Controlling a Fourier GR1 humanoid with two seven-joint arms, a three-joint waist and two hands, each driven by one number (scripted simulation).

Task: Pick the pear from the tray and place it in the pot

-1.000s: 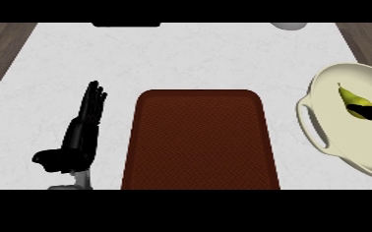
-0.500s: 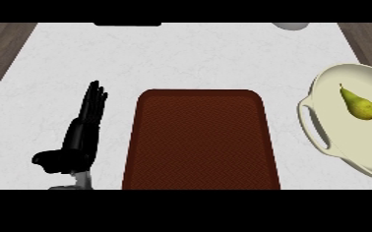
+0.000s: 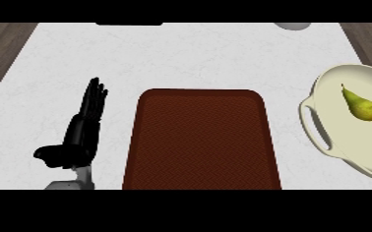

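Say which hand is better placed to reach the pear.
Right, probably: the pear lies in the pot at the right edge, though the right hand is out of view. The left hand rests open beside the tray.

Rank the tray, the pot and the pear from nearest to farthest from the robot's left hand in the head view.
Measured from the left hand, open at the view's left:
1. The tray, just to the hand's right, mid-counter.
2. The pot, at the view's right edge; its near rim comes before the fruit.
3. The pear, lying inside the pot, past that rim.
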